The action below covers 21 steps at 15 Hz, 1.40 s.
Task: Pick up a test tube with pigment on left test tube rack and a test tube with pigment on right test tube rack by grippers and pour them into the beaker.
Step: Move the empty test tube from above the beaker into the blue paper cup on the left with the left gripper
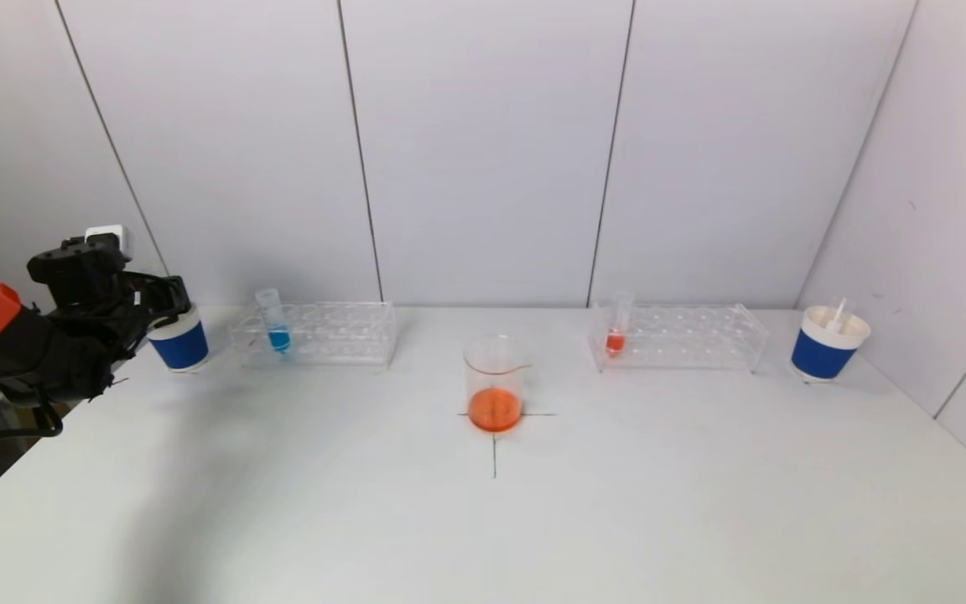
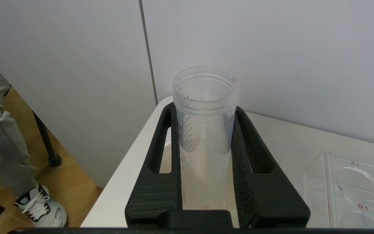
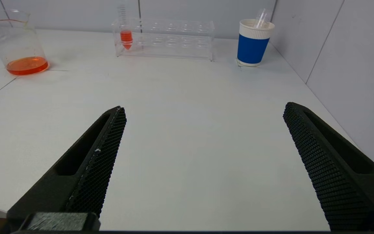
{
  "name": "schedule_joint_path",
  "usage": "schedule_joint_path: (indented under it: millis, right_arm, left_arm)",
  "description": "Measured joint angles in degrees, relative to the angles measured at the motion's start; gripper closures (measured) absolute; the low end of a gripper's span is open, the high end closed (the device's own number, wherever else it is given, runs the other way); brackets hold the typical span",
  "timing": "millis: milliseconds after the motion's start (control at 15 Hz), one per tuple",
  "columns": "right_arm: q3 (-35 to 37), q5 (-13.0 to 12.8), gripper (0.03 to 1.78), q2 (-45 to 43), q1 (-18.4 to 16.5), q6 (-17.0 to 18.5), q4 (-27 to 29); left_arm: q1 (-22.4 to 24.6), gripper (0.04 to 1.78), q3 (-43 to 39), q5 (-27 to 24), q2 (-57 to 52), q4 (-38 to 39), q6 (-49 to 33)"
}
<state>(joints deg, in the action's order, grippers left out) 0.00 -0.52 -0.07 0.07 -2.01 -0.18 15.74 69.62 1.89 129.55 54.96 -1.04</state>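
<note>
- Left gripper (image 2: 206,156) has its jaws clamped on an emptied test tube (image 2: 205,130) above the left blue cup (image 1: 180,342); judging by that, disposal's underway.
- Right gripper (image 3: 203,162) hangs parked, jaws spread wide.
- Next call: let go, then fetch the blue-pigment tube (image 1: 275,323) from the left rack (image 1: 315,334) for the beaker (image 1: 495,384).

"A1" and "B1" in red letters on the clear test tube rack (image 2: 352,188), each label sitting at the twelve o'clock edge of its hole

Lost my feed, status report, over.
Left gripper shut on empty test tube over left blue cup. Right gripper open, parked. Beaker holds orange liquid. Nothing in the way.
</note>
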Motion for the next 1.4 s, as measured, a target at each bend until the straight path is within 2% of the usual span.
schedule_joint_path:
  millis: [800, 933, 1133, 1400]
  right_arm:
    - [0.0, 0.0, 0.05, 0.0, 0.0, 0.0, 0.0]
    - [0.0, 0.0, 0.05, 0.0, 0.0, 0.0, 0.0]
    - [0.0, 0.0, 0.05, 0.0, 0.0, 0.0, 0.0]
    - [0.0, 0.0, 0.05, 0.0, 0.0, 0.0, 0.0]
  left_arm:
    - [0.0, 1.36, 0.1, 0.0, 0.1, 0.9, -0.3]
    - [0.0, 1.31, 0.0, 0.0, 0.2, 1.1, 0.3]
    - [0.0, 1.04, -0.2, 0.0, 0.2, 1.1, 0.4]
    - [0.0, 0.42, -0.5, 0.0, 0.2, 1.2, 0.4]
